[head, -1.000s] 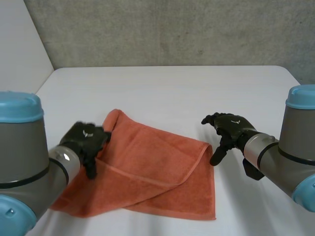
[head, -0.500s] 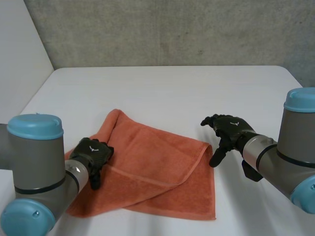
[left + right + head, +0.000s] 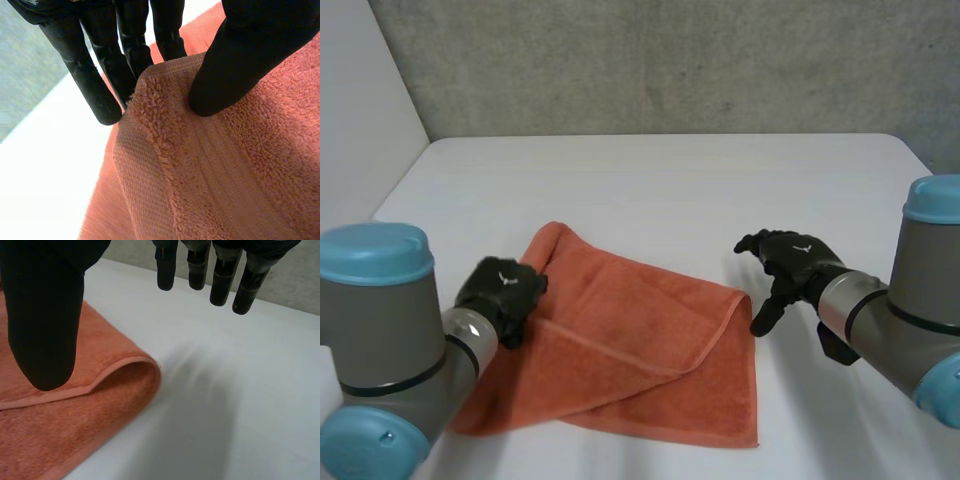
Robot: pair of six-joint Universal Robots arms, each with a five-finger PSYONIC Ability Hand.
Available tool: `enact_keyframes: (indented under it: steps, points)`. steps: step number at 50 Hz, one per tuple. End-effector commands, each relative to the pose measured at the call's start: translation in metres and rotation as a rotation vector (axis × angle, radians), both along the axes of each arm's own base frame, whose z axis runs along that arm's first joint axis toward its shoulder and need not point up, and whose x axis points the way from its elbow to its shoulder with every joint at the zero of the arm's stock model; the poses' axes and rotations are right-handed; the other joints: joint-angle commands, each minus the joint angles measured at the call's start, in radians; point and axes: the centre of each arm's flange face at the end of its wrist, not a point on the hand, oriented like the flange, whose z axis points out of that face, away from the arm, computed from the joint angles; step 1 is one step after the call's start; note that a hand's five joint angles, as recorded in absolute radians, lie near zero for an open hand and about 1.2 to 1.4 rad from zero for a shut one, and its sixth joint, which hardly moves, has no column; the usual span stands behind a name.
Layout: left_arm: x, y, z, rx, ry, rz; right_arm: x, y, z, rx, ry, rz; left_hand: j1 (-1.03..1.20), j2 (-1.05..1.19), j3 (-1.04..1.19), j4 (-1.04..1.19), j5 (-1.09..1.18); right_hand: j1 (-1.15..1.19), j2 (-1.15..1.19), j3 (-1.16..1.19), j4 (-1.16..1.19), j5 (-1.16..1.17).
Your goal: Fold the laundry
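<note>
Towel [image 3: 640, 350], orange and loosely doubled over, lies on the white table [image 3: 670, 170] between the two hands, its long axis running from the left hand [image 3: 502, 293] across to the right hand [image 3: 788, 262]. I count one towel, one table and two hands. The left hand grasps the towel's left edge: in its wrist view the thumb [image 3: 235, 65] presses down on the raised hem while the fingers [image 3: 95, 85] reach down behind it, so the cloth is pinched between them. The right hand is released, spread and holding nothing. Its thumb hangs over the rounded fold at the towel's far corner, and its fingers point out over bare table just beside that fold. The left hand is therefore the one on the cloth. By my reading, the next fold depends on the left hand's grip, not on the right hand closing on that corner, which lies just inward of its fingertips.
</note>
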Motion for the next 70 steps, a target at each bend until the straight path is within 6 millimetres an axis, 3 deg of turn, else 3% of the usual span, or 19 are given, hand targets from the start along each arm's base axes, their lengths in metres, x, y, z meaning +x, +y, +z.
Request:
enact_keyframes:
  steps: [1, 4, 9, 10, 11, 19, 28, 31, 35, 40, 48, 52, 58, 70]
  points:
    - [0.002, 0.003, 0.05, -0.148, 0.074, 0.001, -0.022, -0.022, 0.006, -0.011, -0.007, -0.083, 0.272, 0.203, 0.215, 0.205, 0.261, -0.027, -0.04, -0.035, -0.054, -0.061]
    - [0.01, 0.007, 0.089, -0.265, 0.126, 0.015, -0.024, -0.026, 0.009, -0.019, -0.013, -0.092, 0.272, 0.203, 0.215, 0.205, 0.261, -0.027, -0.04, -0.035, -0.054, -0.061]
    - [0.019, 0.015, 0.137, -0.421, 0.186, 0.023, -0.022, -0.025, 0.0, 0.039, -0.029, -0.061, 0.272, 0.203, 0.215, 0.205, 0.261, -0.027, -0.04, -0.035, -0.054, -0.061]
    - [0.019, 0.015, 0.137, -0.421, 0.186, 0.023, -0.022, -0.025, 0.0, 0.039, -0.029, -0.061, 0.272, 0.203, 0.215, 0.205, 0.261, -0.027, -0.04, -0.035, -0.054, -0.061]
    - [0.022, 0.019, 0.155, -0.481, 0.213, 0.014, -0.018, -0.023, -0.006, 0.076, -0.044, -0.036, 0.272, 0.203, 0.215, 0.205, 0.261, -0.027, -0.04, -0.035, -0.054, -0.061]
    - [0.024, 0.028, 0.203, -0.622, 0.282, -0.015, -0.006, -0.032, -0.019, 0.158, -0.147, -0.054, 0.272, 0.203, 0.215, 0.205, 0.261, -0.027, -0.04, -0.035, -0.054, -0.061]
    - [0.025, 0.028, 0.228, -0.713, 0.33, -0.014, 0.031, -0.039, -0.037, 0.208, -0.227, -0.019, 0.272, 0.203, 0.215, 0.205, 0.261, -0.027, -0.04, -0.035, -0.054, -0.061]
    - [0.024, 0.027, 0.231, -0.736, 0.339, -0.014, 0.038, -0.041, -0.044, 0.227, -0.236, -0.015, 0.272, 0.203, 0.215, 0.205, 0.261, -0.027, -0.04, -0.035, -0.054, -0.061]
    - [0.023, 0.025, 0.23, -0.74, 0.338, -0.014, 0.062, -0.02, -0.056, 0.277, -0.231, 0.046, 0.272, 0.203, 0.215, 0.205, 0.261, -0.027, -0.04, -0.035, -0.054, -0.061]
    - [0.027, 0.018, 0.229, -0.743, 0.328, 0.007, 0.068, -0.011, -0.056, 0.29, -0.234, 0.066, 0.272, 0.203, 0.215, 0.205, 0.261, -0.027, -0.04, -0.035, -0.054, -0.061]
    - [0.045, -0.002, 0.235, -0.774, 0.301, 0.084, 0.062, -0.004, -0.063, 0.32, -0.212, 0.057, 0.272, 0.203, 0.215, 0.205, 0.261, -0.027, -0.04, -0.035, -0.054, -0.061]
    - [0.052, -0.016, 0.233, -0.768, 0.284, 0.117, 0.058, 0.003, -0.054, 0.319, -0.218, 0.061, 0.272, 0.203, 0.215, 0.205, 0.261, -0.027, -0.04, -0.035, -0.054, -0.061]
    - [0.051, -0.027, 0.225, -0.74, 0.272, 0.125, 0.05, 0.019, -0.036, 0.303, -0.229, 0.075, 0.272, 0.203, 0.215, 0.205, 0.261, -0.027, -0.04, -0.035, -0.054, -0.061]
    - [0.049, -0.035, 0.215, -0.71, 0.263, 0.127, 0.039, 0.045, -0.044, 0.332, -0.159, 0.118, 0.272, 0.203, 0.215, 0.205, 0.261, -0.027, -0.04, -0.035, -0.054, -0.061]
